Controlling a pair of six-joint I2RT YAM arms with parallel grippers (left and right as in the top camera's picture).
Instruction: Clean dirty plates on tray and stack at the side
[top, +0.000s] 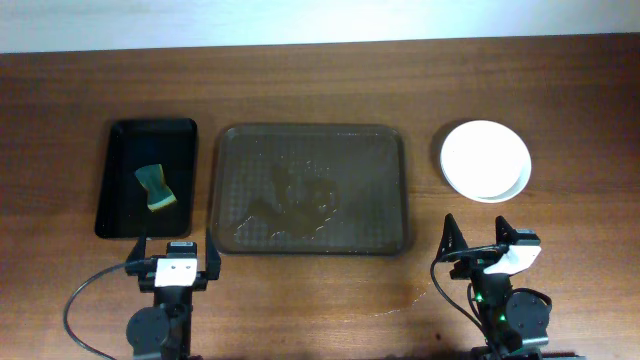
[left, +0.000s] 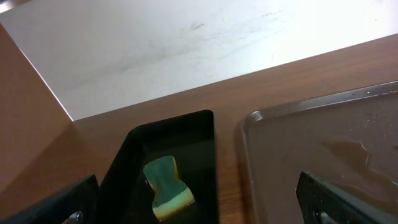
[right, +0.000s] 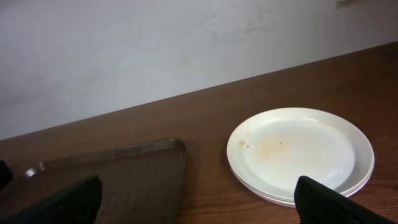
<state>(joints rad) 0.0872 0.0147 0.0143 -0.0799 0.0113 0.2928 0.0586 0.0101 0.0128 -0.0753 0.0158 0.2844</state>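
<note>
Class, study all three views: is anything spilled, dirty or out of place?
The top stacked plate, right of the tray, shows faint brown smears, odd for a stacked plate; wet streaks lie across the tray's base.

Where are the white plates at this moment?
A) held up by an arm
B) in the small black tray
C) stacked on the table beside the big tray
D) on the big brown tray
C: the plates lie stacked on the table to the right of the tray, which holds none.
</note>
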